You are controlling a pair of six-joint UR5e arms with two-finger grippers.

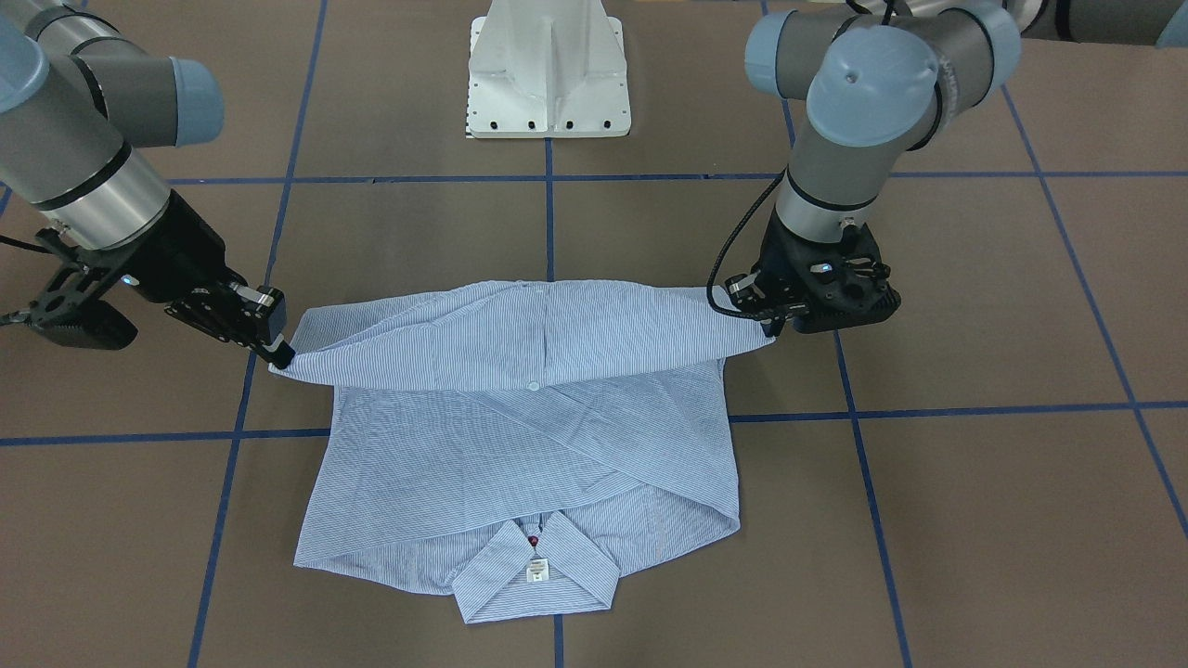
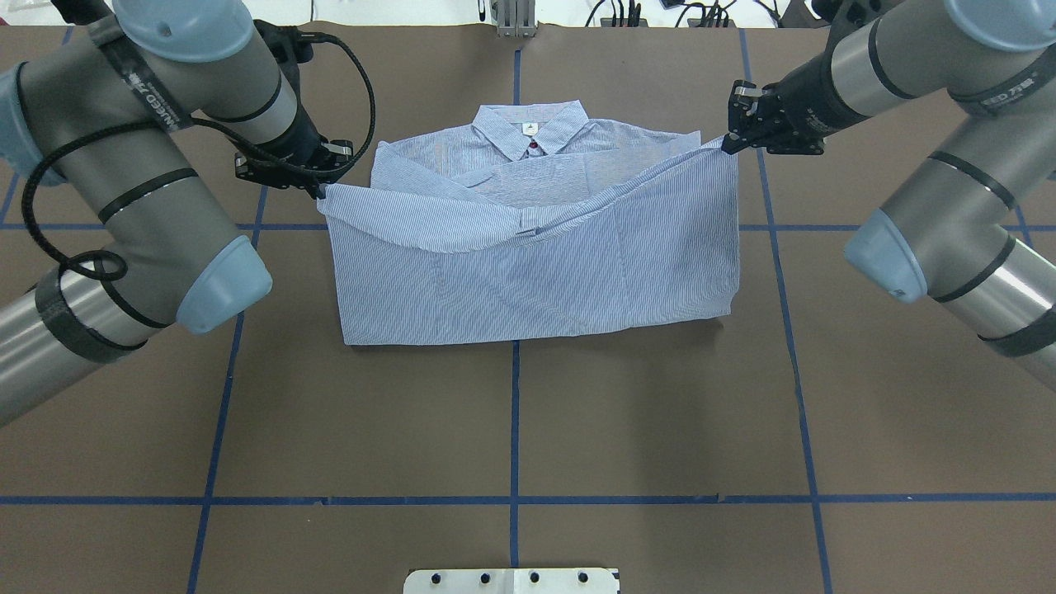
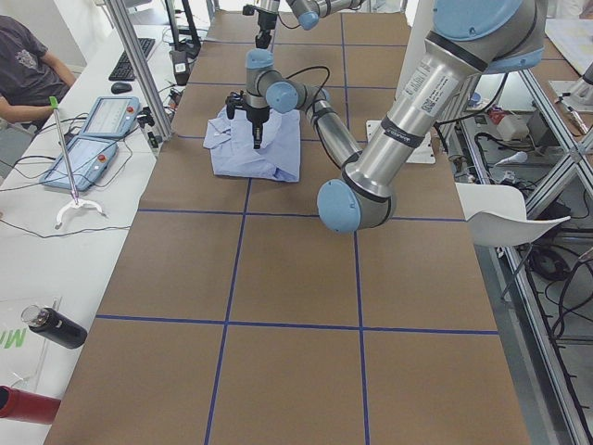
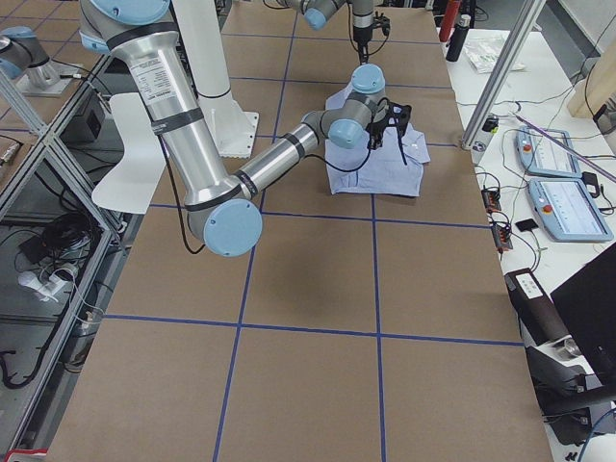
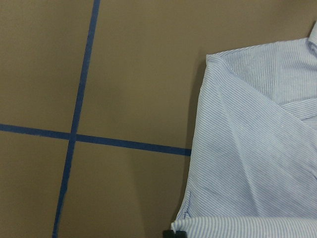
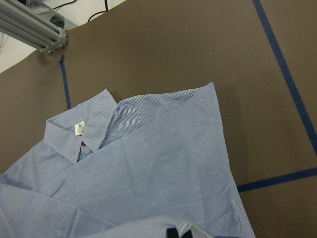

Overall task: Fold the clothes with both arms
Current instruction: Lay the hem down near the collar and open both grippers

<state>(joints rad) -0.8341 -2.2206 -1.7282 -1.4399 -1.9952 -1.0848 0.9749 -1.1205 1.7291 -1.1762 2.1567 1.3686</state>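
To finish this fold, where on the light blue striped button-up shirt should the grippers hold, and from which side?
Grip the two corners of the raised edge of the light blue striped shirt, each from its outer side, as the left gripper and right gripper do: that edge hangs slack between them, and pinching its ends leaves the path to the collar clear.

We see the shirt (image 1: 520, 436) as thin woven cloth, matt, finely striped and softly creased, with a small white label (image 1: 535, 571) that could be paper or fabric. The table (image 2: 660, 412) looks to us like smooth, matt brown paper, crossed by faintly shiny blue tape lines (image 2: 515, 412). The left arm (image 2: 140, 190) and right arm (image 2: 965, 190) read as brushed silver-grey metal tubes with satin light blue plastic caps (image 2: 223, 285), the left gripper (image 2: 320, 190) and right gripper (image 2: 728, 145) matt black, the base (image 1: 549, 83) glossy white.
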